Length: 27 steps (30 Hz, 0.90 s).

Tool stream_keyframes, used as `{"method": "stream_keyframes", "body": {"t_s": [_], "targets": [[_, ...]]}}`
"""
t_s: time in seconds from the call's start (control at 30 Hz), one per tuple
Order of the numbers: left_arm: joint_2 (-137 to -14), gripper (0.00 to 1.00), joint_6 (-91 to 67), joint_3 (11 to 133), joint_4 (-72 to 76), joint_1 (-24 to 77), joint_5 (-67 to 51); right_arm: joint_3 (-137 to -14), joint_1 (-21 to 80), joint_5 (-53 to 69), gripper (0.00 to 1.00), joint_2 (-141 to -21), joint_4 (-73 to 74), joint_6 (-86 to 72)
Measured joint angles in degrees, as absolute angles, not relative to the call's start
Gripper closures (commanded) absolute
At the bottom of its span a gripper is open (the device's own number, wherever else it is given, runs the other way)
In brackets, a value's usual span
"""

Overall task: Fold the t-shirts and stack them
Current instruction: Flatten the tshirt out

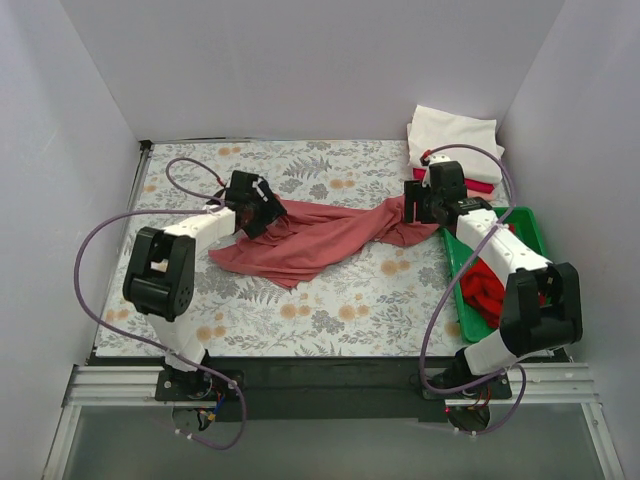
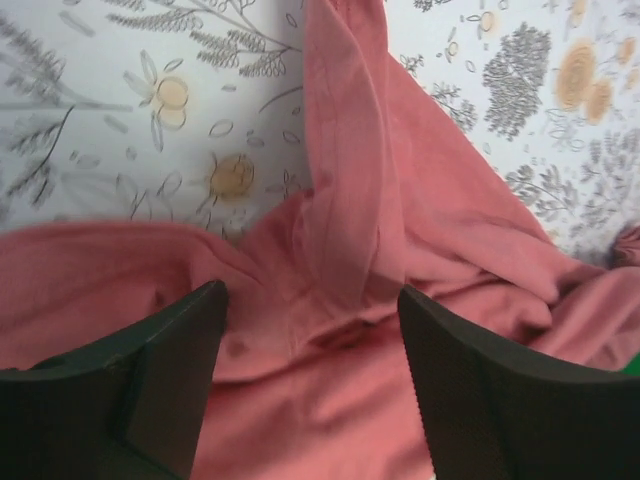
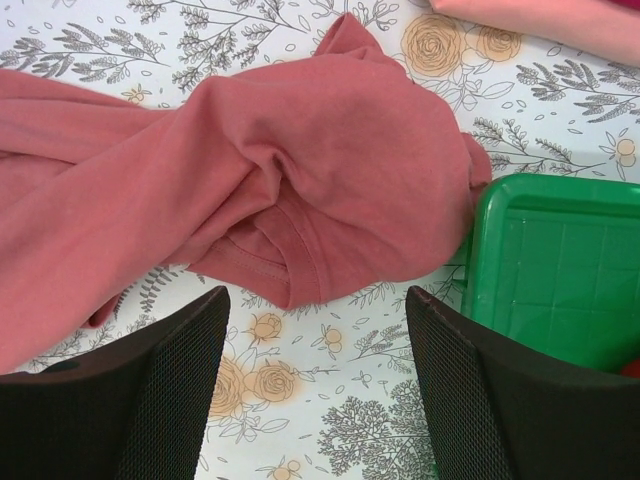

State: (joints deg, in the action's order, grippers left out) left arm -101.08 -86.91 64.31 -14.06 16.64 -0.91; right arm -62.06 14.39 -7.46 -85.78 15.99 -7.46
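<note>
Salmon-red t-shirt (image 1: 455, 130), all three views

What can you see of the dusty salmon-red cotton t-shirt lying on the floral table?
The dusty salmon-red t-shirt looks like soft matte cotton. It is unfolded and rumpled, stretched in a twisted band across the floral tablecloth. Its wider end lies under the open left gripper. Its bunched end, stitched hem showing, lies by the open right gripper and against the green plastic tray's rim. Neither gripper holds it.
</note>
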Motion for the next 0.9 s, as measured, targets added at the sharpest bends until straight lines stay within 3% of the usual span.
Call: {"method": "stream_keyframes", "body": {"t_s": [0.03,0.1,0.2,0.63,0.77,0.83,0.87,0.9], "targets": [[-103.0,0.47,-86.4,65.5,-14.1,16.6,-1.1,-62.1,14.2,-7.1,0.23,-86.3,16.0,-7.2],[-107.3,0.6,-85.6,68.3,-14.1,16.6,-1.5,-62.5,14.0,-6.8,0.23,-87.2,15.9,-7.1],[-112.4,1.0,-84.4,71.7,-14.4,16.6,-2.6,-64.1,13.6,-6.1,0.22,-89.3,15.4,-7.0],[-113.4,1.0,-82.0,73.6,-14.8,16.7,1.9,-72.8,12.4,-4.1,0.24,-102.1,14.0,-15.3],[-108.8,1.0,-82.0,71.0,-14.6,16.7,5.4,-76.9,12.4,-4.8,0.32,-107.7,13.8,-19.7],[-106.7,1.0,-81.9,70.1,-14.5,16.7,6.7,-79.1,12.4,-5.2,0.56,-110.6,13.6,-21.4],[-105.6,1.0,-81.8,69.8,-14.5,16.7,7.3,-79.9,12.4,-5.2,0.82,-111.8,13.4,-21.8],[-104.6,1.0,-81.8,69.6,-14.5,16.7,7.9,-80.3,12.4,-5.2,0.93,-112.6,13.3,-22.1]]}}
